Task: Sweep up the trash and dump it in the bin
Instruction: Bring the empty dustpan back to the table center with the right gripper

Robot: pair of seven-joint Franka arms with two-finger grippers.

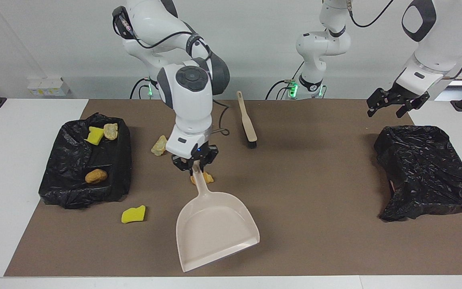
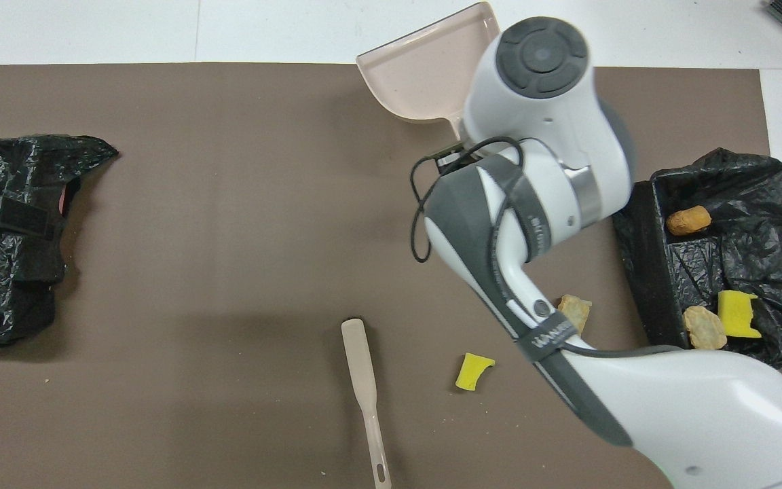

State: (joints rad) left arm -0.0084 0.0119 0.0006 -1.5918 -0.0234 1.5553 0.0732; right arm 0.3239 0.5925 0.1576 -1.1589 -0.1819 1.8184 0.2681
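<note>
My right gripper (image 1: 194, 162) is shut on the handle of the beige dustpan (image 1: 215, 228), whose pan is empty and lies farther from the robots; the pan also shows in the overhead view (image 2: 425, 81). The black-lined bin (image 1: 60, 176) at the right arm's end holds a yellow sponge scrap (image 1: 95, 135), a tan lump (image 1: 111, 131) and an orange lump (image 1: 96, 176). On the mat lie a yellow scrap (image 1: 133, 214), a tan lump (image 1: 159, 145), and an orange bit (image 1: 207, 178) beside the handle. My left gripper (image 1: 393, 108) waits open in the air.
A beige brush (image 1: 247, 120) lies on the brown mat near the robots, between the arms; it also shows in the overhead view (image 2: 367, 387). A crumpled black bag (image 1: 427, 172) sits at the left arm's end. The right arm hides part of the mat in the overhead view.
</note>
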